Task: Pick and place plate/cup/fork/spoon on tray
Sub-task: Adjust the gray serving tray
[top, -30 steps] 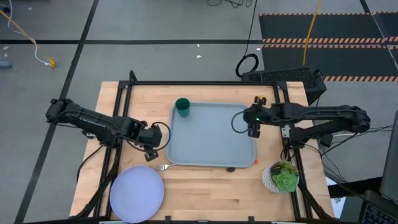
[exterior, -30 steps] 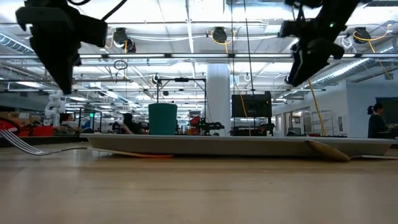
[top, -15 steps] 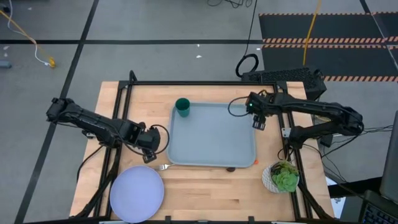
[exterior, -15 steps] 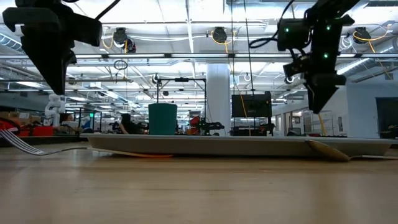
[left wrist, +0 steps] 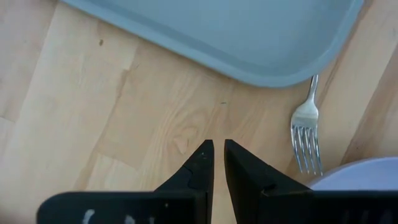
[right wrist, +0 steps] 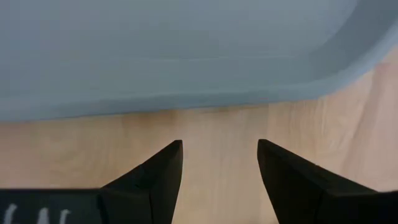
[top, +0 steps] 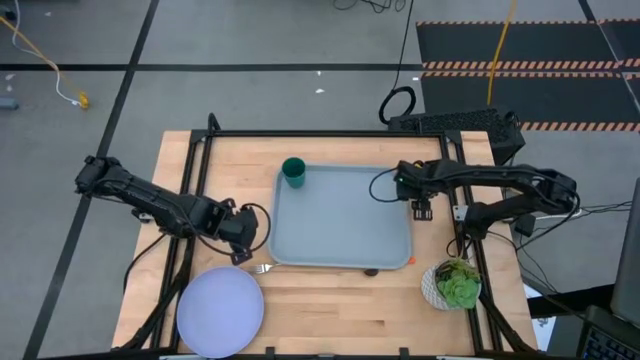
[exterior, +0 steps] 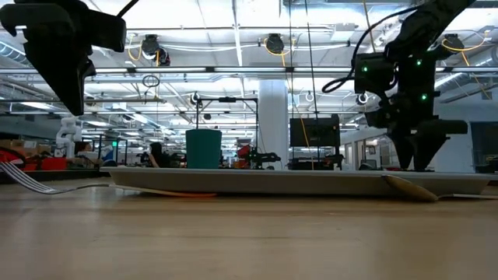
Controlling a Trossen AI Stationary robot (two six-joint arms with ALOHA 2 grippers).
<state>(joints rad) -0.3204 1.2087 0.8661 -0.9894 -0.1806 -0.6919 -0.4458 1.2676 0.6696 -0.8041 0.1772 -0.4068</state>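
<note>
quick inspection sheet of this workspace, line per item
surface: light wooden table, black frame around it.
job's things: dark green cup on grey-blue rectangular tray; silver-tined fork and lavender-blue round plate on the wood; spoon not clearly seen.
clutter: white bowl of green leaves.
grippers: left pincer nearly shut, empty, near fork; right pincer open beside tray edge.
cables: black loop behind table.
surroundings: grey floor, striped mats.

Two dark jointed arms, looped black cables, small green lights, tapering black fingers [right wrist: 155,180].
</note>
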